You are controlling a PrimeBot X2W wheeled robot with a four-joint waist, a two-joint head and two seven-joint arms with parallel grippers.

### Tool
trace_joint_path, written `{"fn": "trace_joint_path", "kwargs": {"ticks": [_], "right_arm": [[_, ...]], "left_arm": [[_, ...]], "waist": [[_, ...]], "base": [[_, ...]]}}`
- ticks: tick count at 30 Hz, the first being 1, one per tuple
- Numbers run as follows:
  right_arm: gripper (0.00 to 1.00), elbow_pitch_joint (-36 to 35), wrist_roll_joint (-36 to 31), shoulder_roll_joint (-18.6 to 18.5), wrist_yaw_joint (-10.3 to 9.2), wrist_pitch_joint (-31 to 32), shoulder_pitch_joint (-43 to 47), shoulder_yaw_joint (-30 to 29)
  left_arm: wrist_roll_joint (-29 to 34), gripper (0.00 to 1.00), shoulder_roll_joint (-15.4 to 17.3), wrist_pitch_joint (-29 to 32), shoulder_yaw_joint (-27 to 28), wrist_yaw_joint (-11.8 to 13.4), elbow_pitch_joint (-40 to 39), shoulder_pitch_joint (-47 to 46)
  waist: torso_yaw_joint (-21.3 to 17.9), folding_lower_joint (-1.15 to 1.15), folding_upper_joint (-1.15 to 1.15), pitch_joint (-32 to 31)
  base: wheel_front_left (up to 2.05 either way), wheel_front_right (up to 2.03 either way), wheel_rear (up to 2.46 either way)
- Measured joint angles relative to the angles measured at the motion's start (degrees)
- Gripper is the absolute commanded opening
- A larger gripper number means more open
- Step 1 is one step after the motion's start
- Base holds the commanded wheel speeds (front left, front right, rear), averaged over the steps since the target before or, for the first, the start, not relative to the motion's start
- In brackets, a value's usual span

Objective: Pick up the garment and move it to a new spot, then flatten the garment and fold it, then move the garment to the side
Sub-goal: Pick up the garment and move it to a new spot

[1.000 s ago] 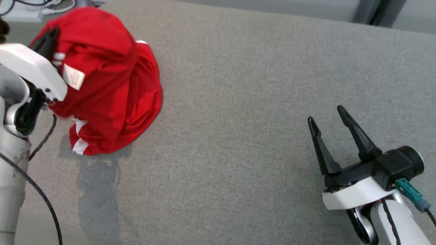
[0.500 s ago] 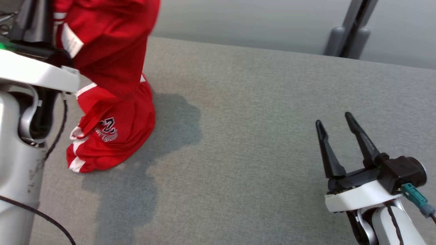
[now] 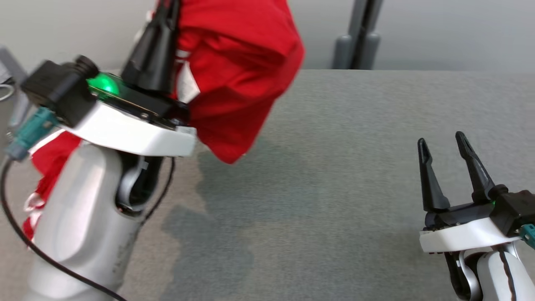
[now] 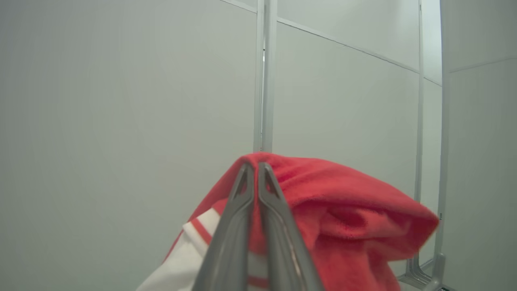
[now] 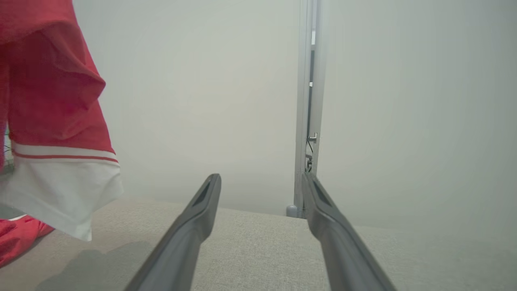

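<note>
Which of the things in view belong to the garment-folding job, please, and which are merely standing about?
Part of the job:
- red garment, gripped by the shut left gripper
- right gripper, open and empty
- grey padded surface, where the folding happens

Just standing about:
- metal post behind the surface
- pale wall panels

Bright, soft, even light, no glare anywhere. Just a fuzzy shadow (image 3: 209,240) on the grey cloth surface (image 3: 355,167). Motion-smeared on the left arm (image 3: 83,217) in the head view. Hazy in both wrist views, close-up fingers (image 5: 189,238) out of focus.
</note>
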Motion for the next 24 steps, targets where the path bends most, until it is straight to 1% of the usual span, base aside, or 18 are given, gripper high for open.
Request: {"fn": "trace_joint_path", "kwargs": {"ticks": [5,6,8,11,15,20,24], "right_arm": [[1.0,-0.8,-0.2,0.2,-0.01,0.0,-0.3,-1.2],[1.0,-1.3,-0.3,0.4,-0.01,0.0,-0.6,-1.6],[1.0,-1.6,-0.3,0.6,-0.01,0.0,-1.0,-1.9],[1.0,-1.8,-0.4,0.8,-0.01,0.0,-1.3,-1.8],[1.0,-2.2,0.0,1.3,-0.01,0.0,-2.0,-2.0],[1.0,-2.1,0.2,1.8,-0.01,0.0,-2.0,-2.0],[1.0,-2.0,0.5,2.0,-0.01,0.0,-2.2,-1.8]], "left_arm": [[0.1,0.0,-3.3,-1.3,-2.4,0.7,-0.2,1.0],[-0.2,0.0,-4.8,-1.6,-3.1,0.7,0.3,1.0],[-0.2,0.0,-5.9,-2.0,-3.8,0.7,0.8,0.9],[1.2,0.0,-6.3,-2.3,-5.0,1.4,2.9,0.5],[3.1,0.0,-6.7,-3.0,-6.8,1.8,7.9,0.5],[5.6,0.0,-7.3,-4.0,-10.5,0.9,15.6,1.4],[6.5,0.0,-8.6,-4.8,-12.6,0.7,21.6,1.6]], "waist": [[-4.9,-0.01,0.0,0.7],[-7.1,0.0,0.0,1.1],[-9.3,0.0,0.0,1.7],[-12.9,0.0,0.0,2.6],[-17.7,0.0,0.0,4.1],[-23.3,0.0,0.0,6.2],[-26.9,0.0,0.0,7.9]], "base": [[0.0,0.0,0.0],[0.0,0.0,0.0],[0.0,0.0,0.0],[0.0,0.0,0.0],[0.0,0.0,0.0],[0.0,0.0,0.0],[0.0,0.0,0.0]]}}
